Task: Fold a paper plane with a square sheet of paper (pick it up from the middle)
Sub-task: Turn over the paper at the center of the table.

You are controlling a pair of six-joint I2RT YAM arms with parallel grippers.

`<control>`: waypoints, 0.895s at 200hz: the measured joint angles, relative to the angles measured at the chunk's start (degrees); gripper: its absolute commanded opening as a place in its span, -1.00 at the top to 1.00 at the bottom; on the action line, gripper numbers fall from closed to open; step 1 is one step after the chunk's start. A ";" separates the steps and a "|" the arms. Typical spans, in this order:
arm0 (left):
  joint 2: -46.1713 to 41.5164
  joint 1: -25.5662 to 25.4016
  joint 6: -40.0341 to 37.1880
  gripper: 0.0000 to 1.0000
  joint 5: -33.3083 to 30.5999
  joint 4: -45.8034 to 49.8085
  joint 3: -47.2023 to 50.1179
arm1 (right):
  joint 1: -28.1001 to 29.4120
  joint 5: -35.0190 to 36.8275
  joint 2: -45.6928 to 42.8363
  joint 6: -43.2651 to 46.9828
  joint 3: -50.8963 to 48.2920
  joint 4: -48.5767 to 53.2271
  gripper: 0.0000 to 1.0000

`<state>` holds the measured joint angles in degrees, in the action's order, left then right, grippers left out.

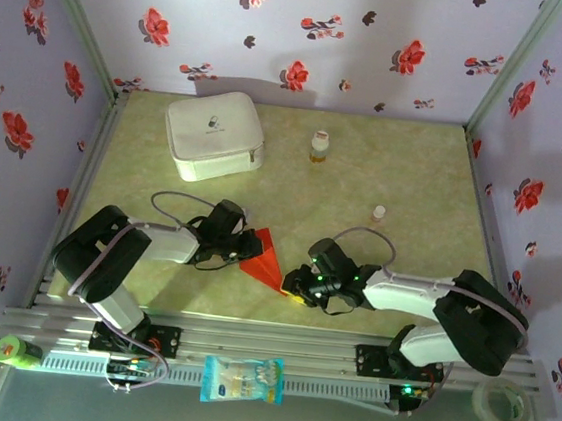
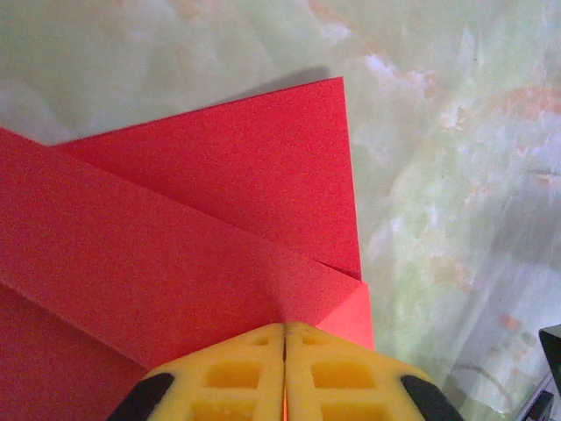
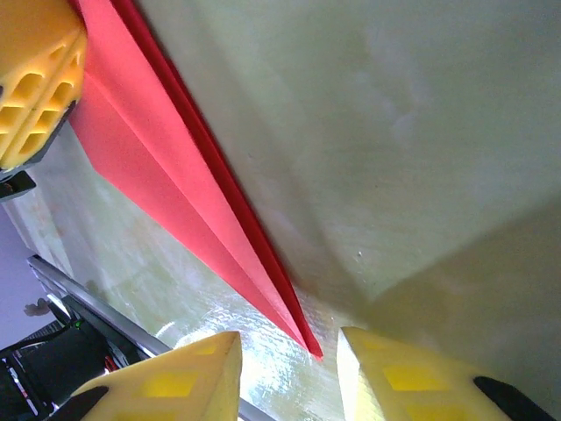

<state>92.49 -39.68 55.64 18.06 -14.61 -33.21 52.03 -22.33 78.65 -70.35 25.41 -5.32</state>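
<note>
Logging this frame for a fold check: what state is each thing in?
paper plane: folded to a narrow point
left fingers: shut on the paper plane
right fingers: open at the plane's tip
white zip case: closed, lying flat
small bottle: upright

The paper plane (image 1: 264,257) is red, the table (image 1: 414,184) marbled pale green.
</note>
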 measured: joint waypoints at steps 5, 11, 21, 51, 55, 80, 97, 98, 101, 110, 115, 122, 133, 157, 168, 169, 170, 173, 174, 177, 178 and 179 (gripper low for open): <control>0.00 0.02 0.02 0.83 0.02 0.00 0.00 | 0.02 -0.09 0.13 -0.02 -0.02 -0.20 0.33; 0.02 0.07 0.04 0.83 0.11 0.00 0.00 | 0.09 -0.20 0.24 -0.04 -0.04 -0.39 0.33; 0.02 0.17 0.22 0.83 0.15 0.00 0.02 | 0.11 -0.37 0.42 -0.22 -0.07 -0.81 0.35; 0.02 0.28 0.85 0.83 0.26 -0.63 0.35 | 0.11 -0.61 1.09 -0.24 -0.13 -1.62 0.36; 0.02 0.33 0.87 0.83 0.35 -0.74 0.39 | 0.11 -0.61 1.09 -0.26 -0.17 -1.70 0.36; 0.02 0.48 1.09 0.83 0.59 -1.09 0.55 | 0.13 -0.61 1.29 -0.28 -0.28 -2.54 0.36; 0.02 0.48 1.14 0.83 0.59 -1.27 0.66 | 0.15 -0.61 1.31 -0.42 -0.35 -2.80 0.36; 0.02 0.48 1.14 0.83 0.59 -1.27 0.66 | 0.15 -0.61 1.31 -0.42 -0.35 -2.80 0.36; 0.02 0.48 1.20 0.83 0.61 -1.27 0.66 | 0.15 -0.61 1.31 -0.44 -0.37 -2.89 0.35; 0.02 0.50 1.27 0.83 0.61 -1.27 0.66 | 0.15 -0.61 1.31 -0.44 -0.39 -3.08 0.35; 0.02 0.50 1.27 0.83 0.61 -1.27 0.66 | 0.15 -0.59 1.31 -0.44 -0.39 -3.23 0.35; 0.02 0.55 1.27 0.83 0.63 -1.29 0.68 | 0.15 -0.59 1.31 -0.46 -0.39 -3.41 0.35; 0.02 0.59 1.29 0.84 0.76 -1.36 0.70 | 0.15 -0.59 1.29 -0.46 -0.39 -3.61 0.35; 0.02 0.59 1.29 0.83 0.81 -1.60 0.83 | 0.15 -0.50 1.29 -0.44 -0.39 -3.87 0.35; 0.00 0.59 1.33 0.83 0.83 -1.99 1.05 | 0.15 -0.35 1.29 -0.44 -0.39 -3.87 0.34; 0.00 0.59 1.33 0.83 0.83 -2.01 1.05 | 0.15 -0.35 1.29 -0.44 -0.39 -3.87 0.34; 0.00 0.59 1.40 0.83 0.83 -2.08 1.09 | 0.15 -0.33 1.29 -0.44 -0.39 -3.87 0.34; 0.00 0.59 1.44 0.83 0.83 -2.16 1.14 | 0.15 -0.31 1.29 -0.44 -0.39 -3.87 0.35; 0.00 0.59 1.44 0.83 0.83 -2.19 1.14 | 0.15 -0.26 1.29 -0.44 -0.39 -3.87 0.34; 0.00 0.61 1.46 0.83 0.85 -2.23 1.14 | 0.15 -0.17 1.29 -0.44 -0.39 -3.87 0.34; 0.00 0.61 1.46 0.83 0.85 -2.25 1.14 | 0.15 -0.15 1.29 -0.44 -0.39 -3.89 0.34; 0.00 0.61 1.49 0.83 0.85 -2.25 1.14 | 0.15 -0.13 1.29 -0.44 -0.39 -3.89 0.34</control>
<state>92.49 -39.07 57.12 18.92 -16.86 -32.08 52.18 -22.46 79.94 -70.78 25.02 -9.21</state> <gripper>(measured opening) 0.085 0.327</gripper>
